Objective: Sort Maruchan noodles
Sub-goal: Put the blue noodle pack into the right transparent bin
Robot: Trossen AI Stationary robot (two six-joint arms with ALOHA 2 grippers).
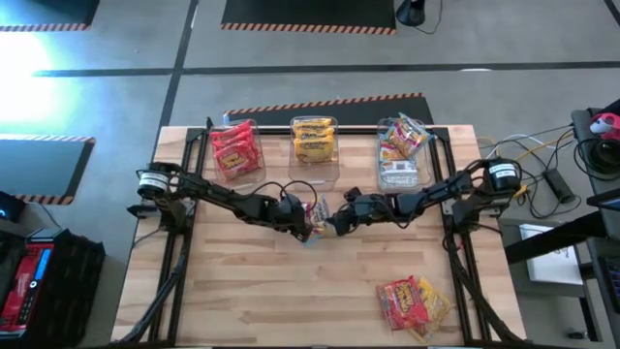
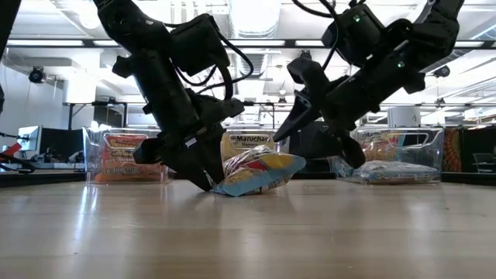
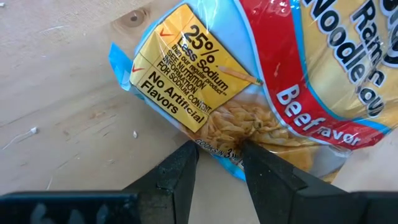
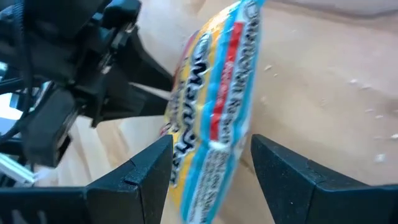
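packet (image 3: pixel 273 93) yellow, blue edge, red band; tool (image 3: pixel 214 165) black.

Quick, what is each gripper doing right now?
Left gripper: shut on the noodle packet's edge.
Right gripper: open, straddling the packet.

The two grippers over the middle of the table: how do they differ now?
The left gripper pinches the edge of the noodle packet; the right gripper stands open around the packet's other edge without closing. The left fingers sit close together, the right fingers wide apart. Both meet at the same packet.
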